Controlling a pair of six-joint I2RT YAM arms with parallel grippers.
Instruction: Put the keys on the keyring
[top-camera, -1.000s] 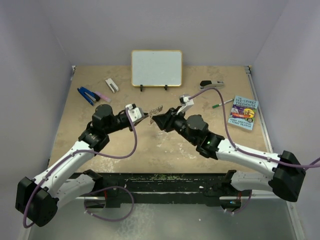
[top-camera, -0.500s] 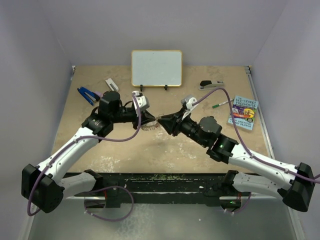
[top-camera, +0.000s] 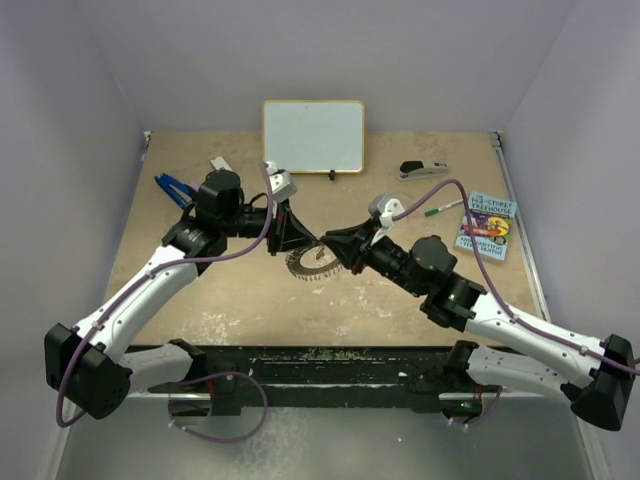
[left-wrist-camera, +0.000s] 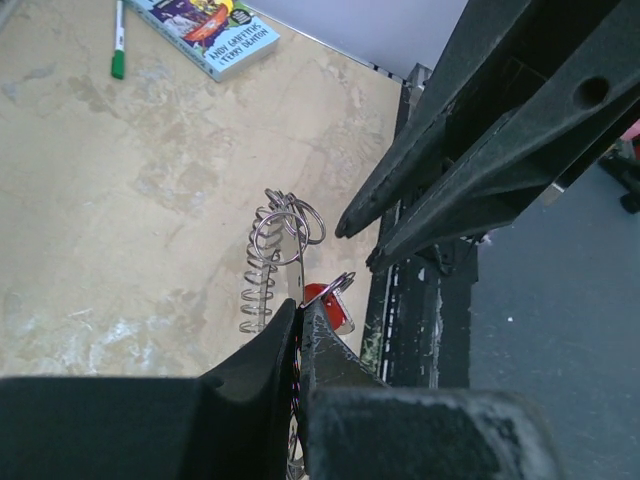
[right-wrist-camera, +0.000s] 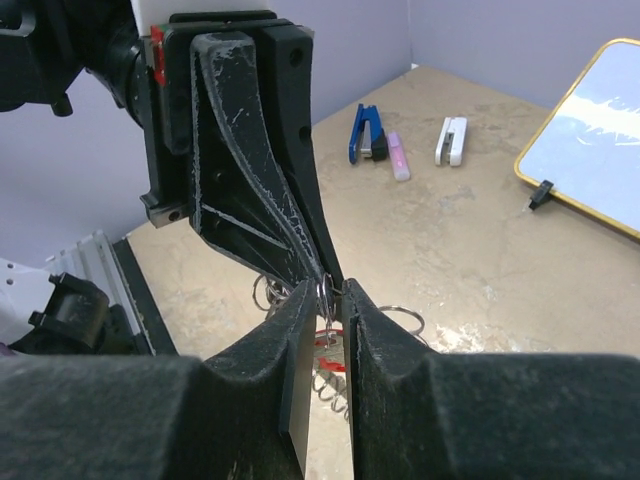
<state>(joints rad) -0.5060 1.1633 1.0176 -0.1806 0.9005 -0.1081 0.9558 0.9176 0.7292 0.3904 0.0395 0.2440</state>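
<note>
Left tool (top-camera: 297, 241) and right tool (top-camera: 328, 244) crowd the keyring (top-camera: 308, 263) from both sides, tips nearly meeting. Bare tabletop (top-camera: 240, 300) lies nearer the bases; a whiteboard (top-camera: 313, 136) stands behind.

Your left arm (top-camera: 150, 290) rises from the lower left of the top view and bends inward to the centre. Your right arm (top-camera: 500, 315) comes from the lower right, stretched toward the same place. There the left gripper (top-camera: 295, 242) and the right gripper (top-camera: 330, 242) meet almost tip to tip. The left fingers (left-wrist-camera: 265, 350) are pinched on the keyring (top-camera: 305, 263). The right fingers (right-wrist-camera: 295, 345) stand nearly together, with only a thin slit between.
</note>
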